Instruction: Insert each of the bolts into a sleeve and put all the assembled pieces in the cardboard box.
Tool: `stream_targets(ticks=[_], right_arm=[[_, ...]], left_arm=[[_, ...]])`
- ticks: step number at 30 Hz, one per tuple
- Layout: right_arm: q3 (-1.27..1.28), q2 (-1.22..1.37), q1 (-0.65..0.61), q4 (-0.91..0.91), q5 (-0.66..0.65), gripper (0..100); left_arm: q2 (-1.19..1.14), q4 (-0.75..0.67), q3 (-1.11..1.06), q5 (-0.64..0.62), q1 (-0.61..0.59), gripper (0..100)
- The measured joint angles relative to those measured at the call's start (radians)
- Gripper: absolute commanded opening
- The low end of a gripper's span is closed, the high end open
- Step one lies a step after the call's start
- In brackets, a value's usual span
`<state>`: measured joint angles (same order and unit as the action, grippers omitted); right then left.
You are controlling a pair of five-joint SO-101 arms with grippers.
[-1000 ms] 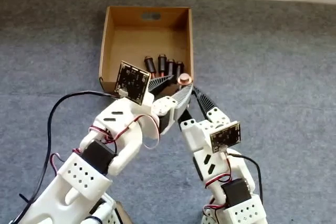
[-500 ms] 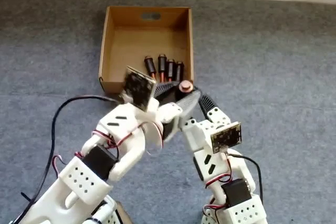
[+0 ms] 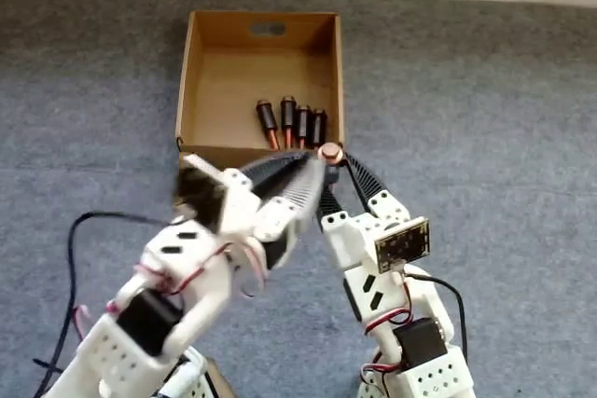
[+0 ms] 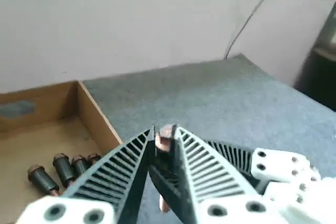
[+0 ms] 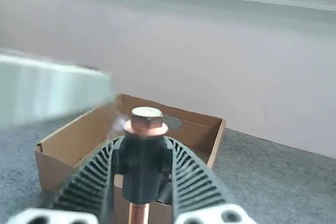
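Note:
The cardboard box (image 3: 187,72) sits at the back of the grey carpet, with several assembled bolt-and-sleeve pieces (image 3: 294,118) lying side by side in its near right corner. Just in front of the box's near right corner, my right gripper (image 3: 333,163) is shut on a black sleeve (image 5: 140,169) held upright. A copper bolt (image 5: 147,120) stands in that sleeve, its head on top and its shank poking out below. My left gripper (image 4: 166,132) is pulling away to the left of the bolt head (image 4: 167,131). Only my right gripper holds the piece (image 3: 328,152).
Grey carpet (image 3: 485,118) lies open on every side of the box. The box's near wall (image 4: 94,116) is right behind the held piece, with the finished pieces (image 4: 63,169) inside. A pale wall runs along the back. Cables trail from both arms near the front edge.
The left arm's wrist and camera board have swung back and down toward the front left, while its tips have come up and off the bolt. The bolt dropped slightly; the right arm has barely moved.

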<state>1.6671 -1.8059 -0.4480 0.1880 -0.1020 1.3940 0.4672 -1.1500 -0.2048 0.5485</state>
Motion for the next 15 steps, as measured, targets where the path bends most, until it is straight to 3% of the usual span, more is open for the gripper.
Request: stream_targets(ticks=[8,15], right_arm=[[0.0,0.0,0.0,0.0,0.0,0.6],[0.0,0.0,0.0,0.0,0.0,0.6]], left_arm=[[0.273,0.066,-0.054,-0.002,-0.229,1],[0.29,0.009,-0.318,-0.002,-0.623,1]])
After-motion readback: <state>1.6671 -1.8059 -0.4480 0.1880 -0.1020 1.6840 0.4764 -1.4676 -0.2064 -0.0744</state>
